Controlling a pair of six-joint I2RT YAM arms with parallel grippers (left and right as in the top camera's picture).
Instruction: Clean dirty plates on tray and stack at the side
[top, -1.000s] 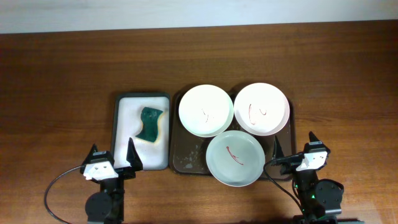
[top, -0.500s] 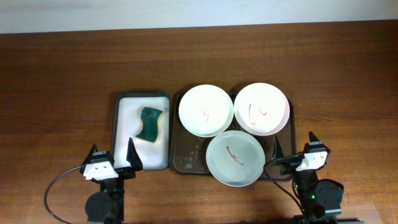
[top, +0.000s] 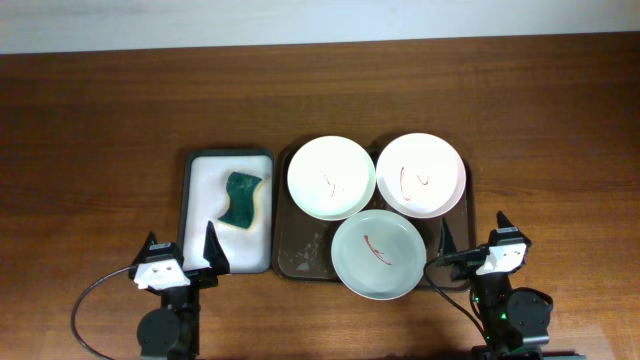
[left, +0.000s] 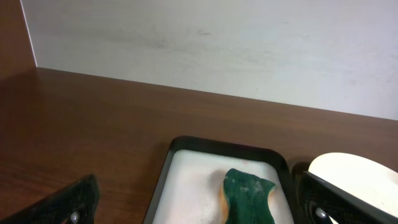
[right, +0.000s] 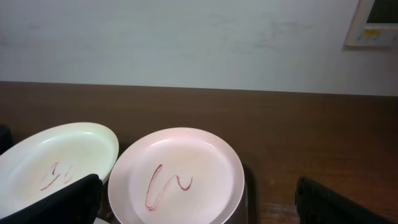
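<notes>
Three plates lie on the dark tray (top: 298, 255): a white plate (top: 331, 177) at the back left, a pinkish-white plate (top: 420, 175) at the back right, and a pale green plate (top: 378, 254) in front. Each has thin red smears in its centre. My left gripper (top: 181, 240) stands open at the near edge, in front of the white tray. My right gripper (top: 472, 228) is open too, just right of the green plate and holding nothing. The right wrist view shows the pinkish plate (right: 180, 177) and the white plate (right: 56, 158) ahead of the open fingers (right: 56, 202).
A smaller white tray (top: 197, 200) left of the dark one holds a green sponge (top: 241, 200). In the left wrist view the sponge (left: 249, 196) lies between the open fingers (left: 68, 202), further back. Bare wooden table surrounds both trays; a pale wall stands behind.
</notes>
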